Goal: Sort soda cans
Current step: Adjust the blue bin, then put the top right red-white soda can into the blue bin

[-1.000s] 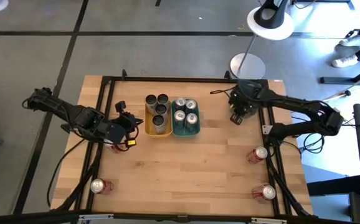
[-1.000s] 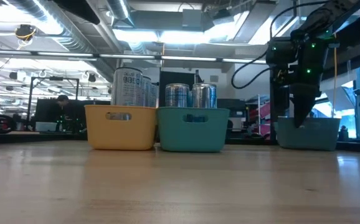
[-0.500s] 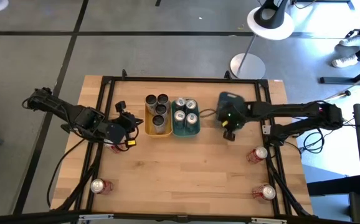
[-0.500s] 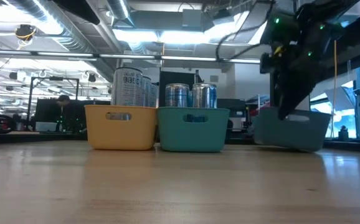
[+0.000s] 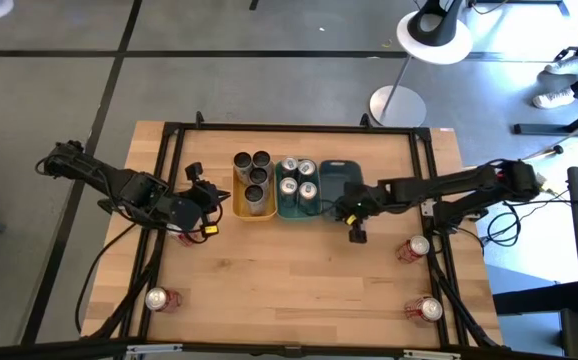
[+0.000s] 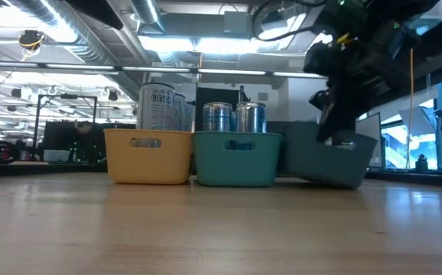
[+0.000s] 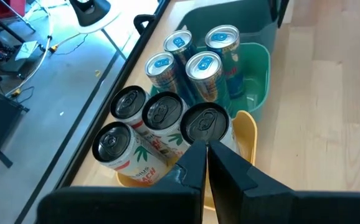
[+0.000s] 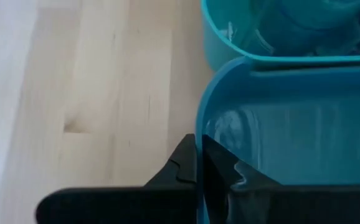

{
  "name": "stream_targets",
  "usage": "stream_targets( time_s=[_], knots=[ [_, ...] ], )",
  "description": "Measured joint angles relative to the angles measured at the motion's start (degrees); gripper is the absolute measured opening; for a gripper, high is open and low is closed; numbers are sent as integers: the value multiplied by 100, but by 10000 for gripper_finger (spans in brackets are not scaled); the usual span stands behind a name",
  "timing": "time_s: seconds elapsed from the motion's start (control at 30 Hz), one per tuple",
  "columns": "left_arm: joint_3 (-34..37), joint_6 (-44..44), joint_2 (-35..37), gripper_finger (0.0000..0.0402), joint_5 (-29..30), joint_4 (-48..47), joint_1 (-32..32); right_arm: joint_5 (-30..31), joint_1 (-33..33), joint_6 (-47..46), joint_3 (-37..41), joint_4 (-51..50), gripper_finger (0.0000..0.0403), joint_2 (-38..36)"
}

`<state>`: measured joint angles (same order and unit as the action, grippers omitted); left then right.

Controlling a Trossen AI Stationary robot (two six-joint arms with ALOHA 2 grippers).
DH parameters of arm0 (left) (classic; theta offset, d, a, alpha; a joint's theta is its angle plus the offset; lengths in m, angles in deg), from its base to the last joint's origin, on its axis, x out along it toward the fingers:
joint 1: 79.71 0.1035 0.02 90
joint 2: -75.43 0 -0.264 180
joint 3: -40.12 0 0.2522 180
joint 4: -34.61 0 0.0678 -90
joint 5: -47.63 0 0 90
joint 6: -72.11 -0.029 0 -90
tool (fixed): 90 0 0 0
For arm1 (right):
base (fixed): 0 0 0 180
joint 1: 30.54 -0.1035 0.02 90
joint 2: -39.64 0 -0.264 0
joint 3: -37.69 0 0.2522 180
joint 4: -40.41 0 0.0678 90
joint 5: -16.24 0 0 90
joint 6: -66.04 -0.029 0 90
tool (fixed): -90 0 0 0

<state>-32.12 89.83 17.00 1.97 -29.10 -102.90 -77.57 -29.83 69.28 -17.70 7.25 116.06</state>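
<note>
A yellow tray (image 5: 252, 205) holds several white soda cans (image 7: 162, 114), and a teal tray (image 5: 299, 210) beside it holds several silver-teal cans (image 7: 203, 64). Right of the teal tray sits a dark grey-blue tray (image 5: 337, 178) with no cans in it. My right gripper (image 5: 352, 212) is shut on it. Red cans stand on the table at the right edge (image 5: 415, 248), the near right (image 5: 428, 310) and the near left (image 5: 158, 298). My left gripper (image 7: 205, 154) is shut on nothing and hovers left of the yellow tray. My right gripper pinches the dark tray's wall at its rim (image 8: 200, 127), on the tray's near side, one finger inside and one outside. The fingers slant down from the table's right side. The tray hangs tilted (image 6: 328, 156); whether its bottom touches the table I cannot tell.
A black frame (image 5: 174, 150) runs around the table's edges. Another red can (image 5: 182, 236) shows partly under my left arm. The wooden table's middle and near part (image 5: 289, 280) is bare. A lamp base (image 5: 397, 103) stands on the floor beyond the far edge.
My right gripper has swung from the table's far right corner toward the left, rolling and tipping as it went. It carried the dark tray with it. The tray now lies tilted right beside the teal tray.
</note>
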Motion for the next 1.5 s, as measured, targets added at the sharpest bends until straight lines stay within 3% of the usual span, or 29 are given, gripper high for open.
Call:
stream_targets(
  time_s=[0.23,0.5,0.7,1.0,1.27,1.5],
  knots=[
    [0,26,0,11,1,2,0,6,0,-197,9,506,17,422],
    [0,12,0,11,0,2,0,18,4,-210,-295,341,101,439],
    [0,17,0,11,0,2,0,18,4,-439,-1669,-1585,149,317],
    [0,28,-2,11,-2,7,0,-657,-81,-2272,-3947,-4298,153,305],
    [0,29,-2,11,-2,7,0,-596,-962,-3528,-4319,-5316,153,241],
    [0,15,-2,11,-1,4,0,648,-2109,-4912,-4291,-6578,153,228]
  ],
)
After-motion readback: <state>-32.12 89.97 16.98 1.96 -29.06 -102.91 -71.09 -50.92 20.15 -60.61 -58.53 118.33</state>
